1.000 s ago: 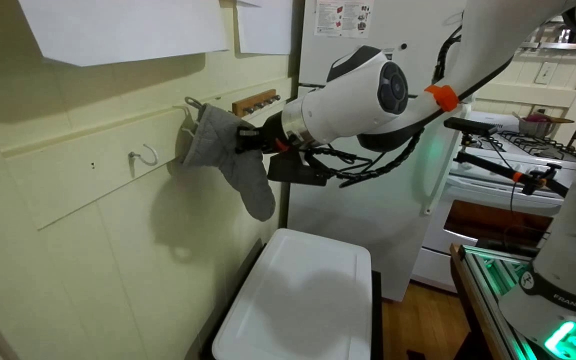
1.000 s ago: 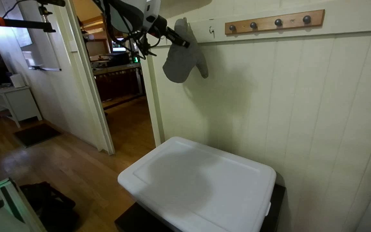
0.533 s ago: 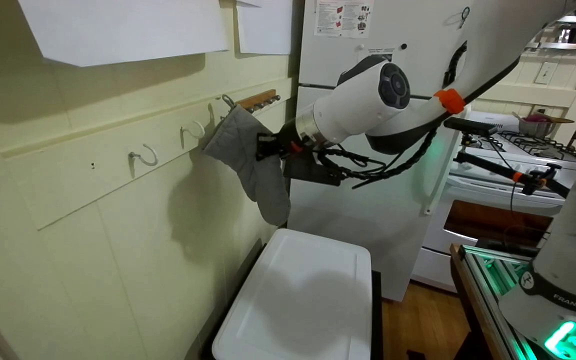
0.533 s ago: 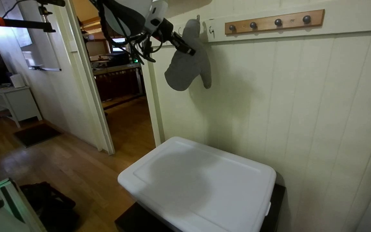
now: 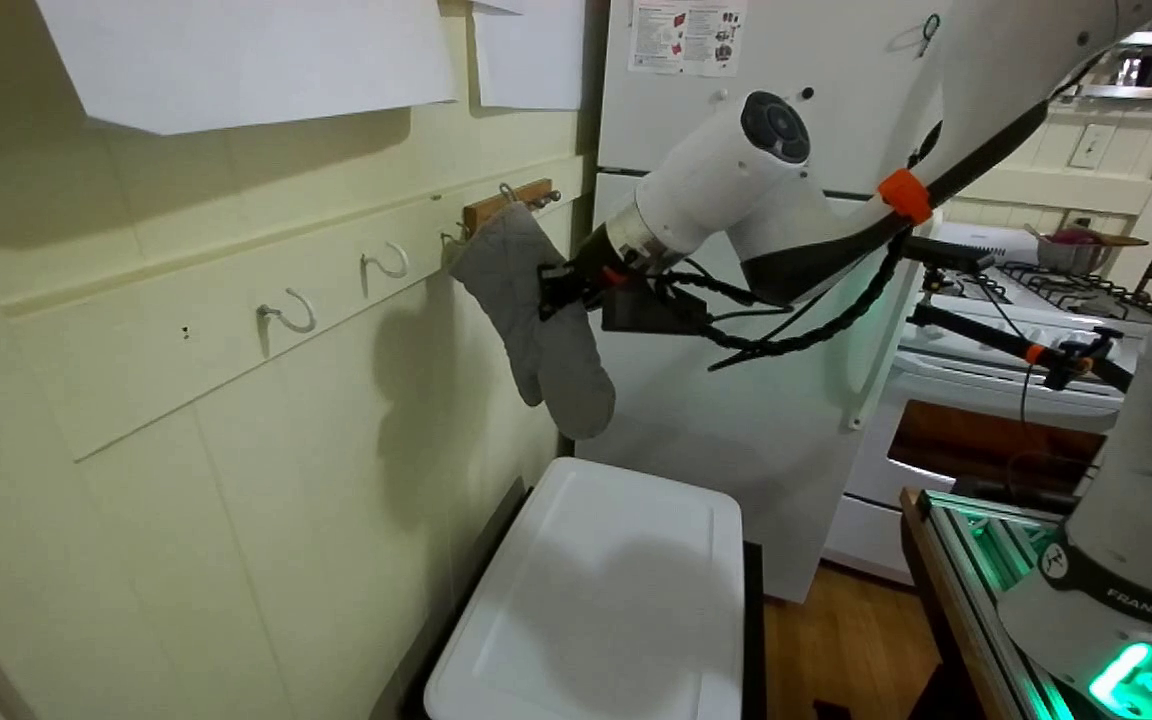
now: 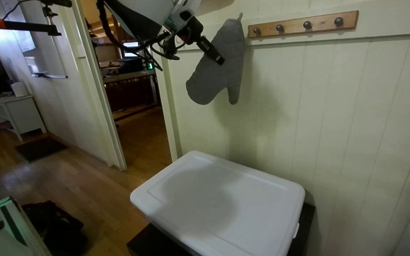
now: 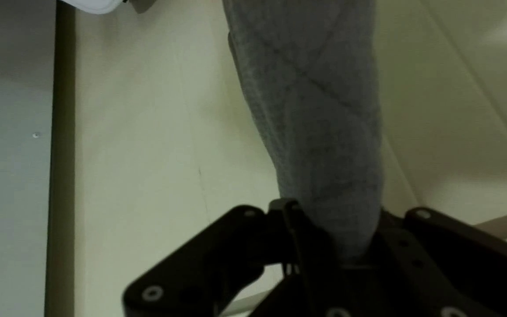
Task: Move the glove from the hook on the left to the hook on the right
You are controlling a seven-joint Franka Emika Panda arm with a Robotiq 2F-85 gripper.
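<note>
My gripper [image 5: 550, 290] is shut on a grey quilted glove [image 5: 504, 262]. The gripper also shows in an exterior view [image 6: 220, 59] and the wrist view [image 7: 339, 224]. The glove hangs with its cuff up and its hand end tilted down. Its loop [image 5: 507, 191] sticks up in front of the wooden peg rail [image 5: 486, 210]. The glove also shows in an exterior view [image 6: 231, 49] and the wrist view [image 7: 319, 88]. Two white hooks [image 5: 288, 312] [image 5: 391, 262] on the wall board are bare. A smaller hook [image 5: 451, 237] is partly hidden beside the cuff. Whether the loop touches anything is unclear.
The peg rail has several dark knobs [image 6: 307, 25]. A white lidded bin [image 5: 586, 600] stands below the glove, also in an exterior view [image 6: 219, 199]. The fridge [image 5: 696, 410] stands beside the wall. A white panel [image 5: 256, 60] hangs above the hooks.
My gripper has carried the glove along the wall toward the peg rail, away from the two white hooks. In an exterior view the glove now covers the small hook beside the rail.
</note>
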